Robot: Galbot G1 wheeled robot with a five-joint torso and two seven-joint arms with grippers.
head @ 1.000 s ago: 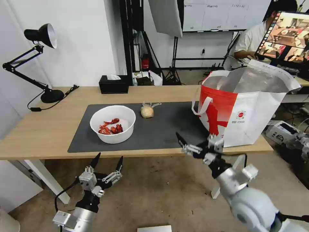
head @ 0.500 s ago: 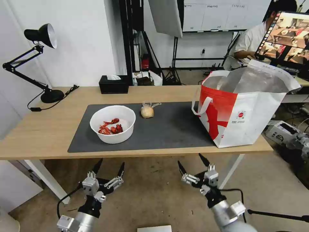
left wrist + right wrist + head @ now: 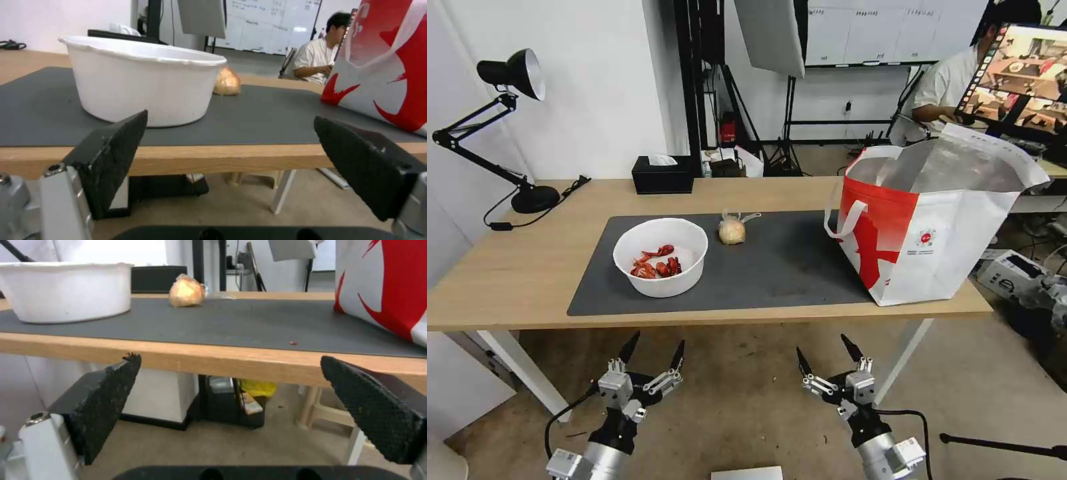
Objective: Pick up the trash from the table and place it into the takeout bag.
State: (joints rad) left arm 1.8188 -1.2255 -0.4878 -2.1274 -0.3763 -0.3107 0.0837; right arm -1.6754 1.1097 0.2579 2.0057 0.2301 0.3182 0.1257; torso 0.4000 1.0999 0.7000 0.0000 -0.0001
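Both pincers [image 3: 650, 349] [image 3: 824, 352] spread apart below table [image 3: 507, 280], white bowl [image 3: 660, 257] holding red shells, wrapped beige ball [image 3: 732, 231]

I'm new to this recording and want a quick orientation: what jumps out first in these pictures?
The large white-and-red insulated takeout bag stands open at the right end of the light-wood table. On the dark grey mat sit a white round bowl of red crayfish shells and a beige wrapped ball. The left gripper and right gripper hang open below the table's front edge.
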